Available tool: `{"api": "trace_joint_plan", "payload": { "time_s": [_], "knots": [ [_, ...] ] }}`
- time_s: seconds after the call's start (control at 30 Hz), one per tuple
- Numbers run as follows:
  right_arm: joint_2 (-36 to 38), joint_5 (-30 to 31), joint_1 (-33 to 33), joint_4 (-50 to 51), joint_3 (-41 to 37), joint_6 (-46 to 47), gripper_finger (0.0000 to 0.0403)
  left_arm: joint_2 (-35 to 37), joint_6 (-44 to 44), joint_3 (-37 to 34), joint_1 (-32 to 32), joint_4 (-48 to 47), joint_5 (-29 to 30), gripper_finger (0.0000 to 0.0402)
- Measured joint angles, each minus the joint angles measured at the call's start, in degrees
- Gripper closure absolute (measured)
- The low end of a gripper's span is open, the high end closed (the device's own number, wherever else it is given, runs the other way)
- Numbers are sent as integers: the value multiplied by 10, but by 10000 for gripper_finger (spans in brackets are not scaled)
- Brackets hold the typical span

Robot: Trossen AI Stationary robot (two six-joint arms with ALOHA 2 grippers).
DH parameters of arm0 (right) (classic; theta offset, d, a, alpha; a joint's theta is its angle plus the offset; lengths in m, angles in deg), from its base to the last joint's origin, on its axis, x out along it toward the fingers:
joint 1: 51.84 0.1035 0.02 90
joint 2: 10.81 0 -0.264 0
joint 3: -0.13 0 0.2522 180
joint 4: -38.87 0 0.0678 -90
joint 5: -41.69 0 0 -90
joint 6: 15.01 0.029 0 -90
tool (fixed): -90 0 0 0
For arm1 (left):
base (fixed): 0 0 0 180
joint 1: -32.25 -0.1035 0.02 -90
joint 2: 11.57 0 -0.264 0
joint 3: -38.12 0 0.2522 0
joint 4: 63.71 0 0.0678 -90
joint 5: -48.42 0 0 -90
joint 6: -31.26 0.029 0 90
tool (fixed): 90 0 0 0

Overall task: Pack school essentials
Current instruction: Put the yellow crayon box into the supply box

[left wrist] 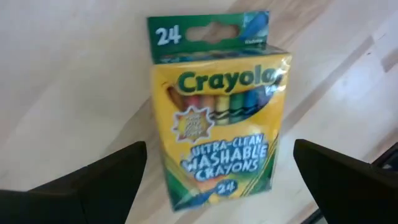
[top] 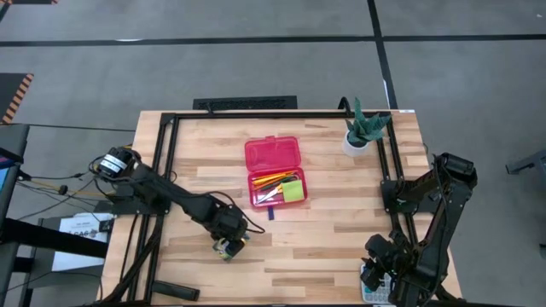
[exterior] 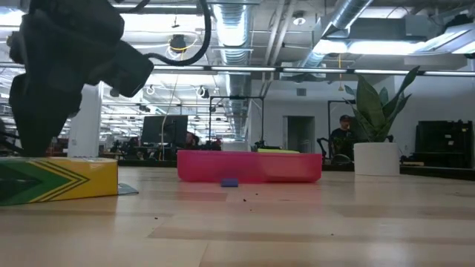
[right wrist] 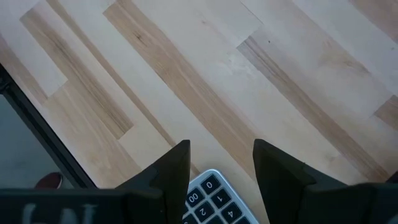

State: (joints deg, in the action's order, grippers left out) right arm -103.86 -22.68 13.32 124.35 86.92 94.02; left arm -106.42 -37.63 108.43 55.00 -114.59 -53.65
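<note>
- Yellow-green crayon box (left wrist: 217,112) lies flat on the wooden tabletop (top: 341,247), near its front edge and left of centre, printed face up
- The left pincer (left wrist: 217,180) hovers directly over the crayon box, its two fingers (left wrist: 93,180) spread wide on either side of the box and not touching it
- A pink pencil case (top: 275,170) sits open at mid-tabletop; its tray holds orange pencils (top: 270,182) and a lime sticky-note pad (top: 293,191)
- A tiny blue eraser (exterior: 229,182) lies on the wood just in front of the case
- The right pincer (right wrist: 221,165) waits at the front right corner above a grey calculator (right wrist: 214,199), fingers a little apart, holding nothing
- A white-potted green plant (top: 363,132) stands at the back right
</note>
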Motion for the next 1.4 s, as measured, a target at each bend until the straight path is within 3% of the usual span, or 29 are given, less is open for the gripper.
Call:
{"api": "trace_joint_plan", "payload": {
  "time_s": [0.13, 0.33, 0.57, 1.1, 1.4],
  "knots": [
    [0, 0, 0, 0, 0, 0, 221, 0, 9, 30, -4, -51, 4, 3],
    [0, 0, 0, -2, 0, 0, 221, 1, -2, 65, -1, -56, 45, 3],
    [0, 2, 0, -1, 0, -1, 221, 1, -23, 65, 3, -25, 78, 2],
    [0, 6, 0, -1, -3, -1, 221, 1, -23, 65, 3, -16, 73, 5],
    [0, 4, 0, -51, -30, 0, 221, 1, -6, 65, 4, -19, 119, 5]
  ]
}}
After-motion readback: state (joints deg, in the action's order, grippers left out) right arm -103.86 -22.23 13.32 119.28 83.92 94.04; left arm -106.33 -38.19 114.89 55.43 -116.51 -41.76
